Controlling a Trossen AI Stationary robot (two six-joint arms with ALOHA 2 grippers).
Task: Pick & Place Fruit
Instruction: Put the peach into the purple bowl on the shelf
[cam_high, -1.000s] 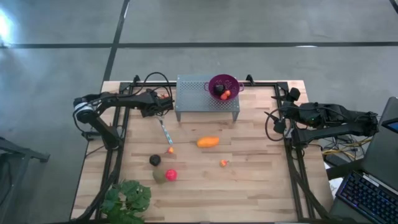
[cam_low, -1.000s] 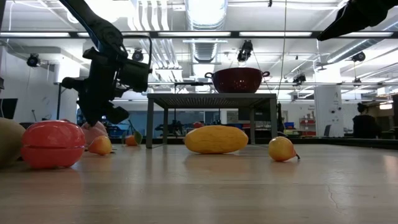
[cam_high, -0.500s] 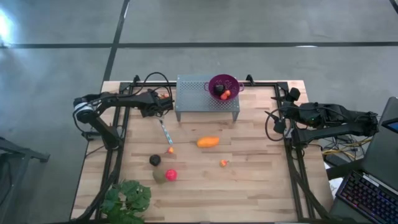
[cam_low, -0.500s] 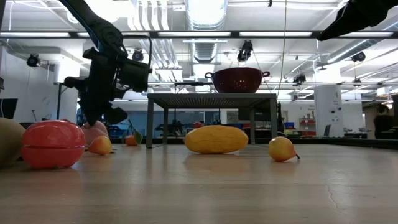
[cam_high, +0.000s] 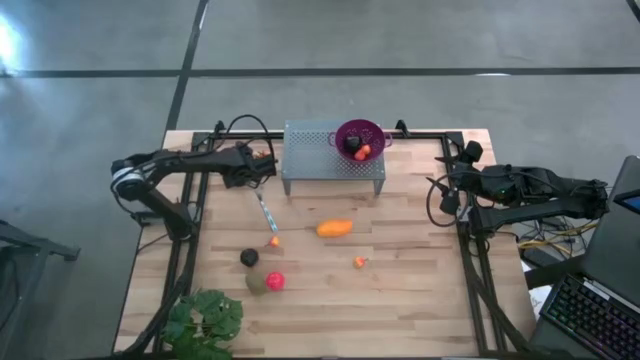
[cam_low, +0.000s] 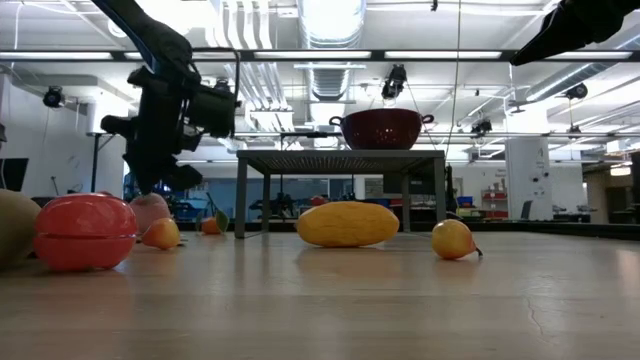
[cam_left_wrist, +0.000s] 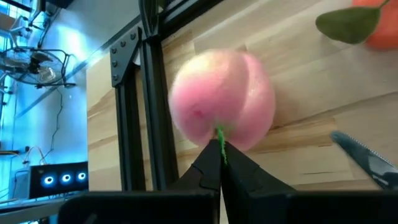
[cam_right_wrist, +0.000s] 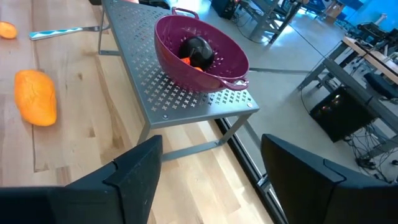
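Left gripper (cam_left_wrist: 219, 163) at the far left corner of the surface (cam_high: 400, 300), beside the grey perforated stand (cam_high: 320, 160). Jaws pressed together on the thin green stem of the pink peach (cam_left_wrist: 222, 102); the fruit sits just past the fingertips, close against the black frame rail (cam_left_wrist: 149, 112). In the low view the peach (cam_low: 150, 212) appears low, under the gripper; whether it is clear of the wood cannot be told.

Right gripper (cam_right_wrist: 208, 168) waits at the right edge, well apart from the fruit, jaws spread and holding nothing, facing the stand and bowl.

Done so far, judging by the layout: the purple bowl (cam_high: 359, 138) on top of the stand already holds a dark ball (cam_right_wrist: 196, 50) and some orange-red pieces (cam_high: 362, 152).

Left to do: most of the fruit is out on the surface.
- elongated orange piece (cam_high: 335, 228), mid-surface in front of the stand
- small orange bit (cam_high: 359, 262) nearer the front
- another small orange bit (cam_high: 274, 241) to the left of it
- dark ball (cam_high: 249, 258), red ball (cam_high: 274, 281) and olive-green piece (cam_high: 256, 284) clustered near the leafy plant (cam_high: 205, 320)
- an orange fruit with a green leaf (cam_left_wrist: 373, 22) just beside the peach

A knife-like utensil (cam_high: 266, 213) lies between the left gripper and the cluster.

Judgement: early-to-middle of the task; the peach pick is the step in hand, with the carry to the bowl not yet made.
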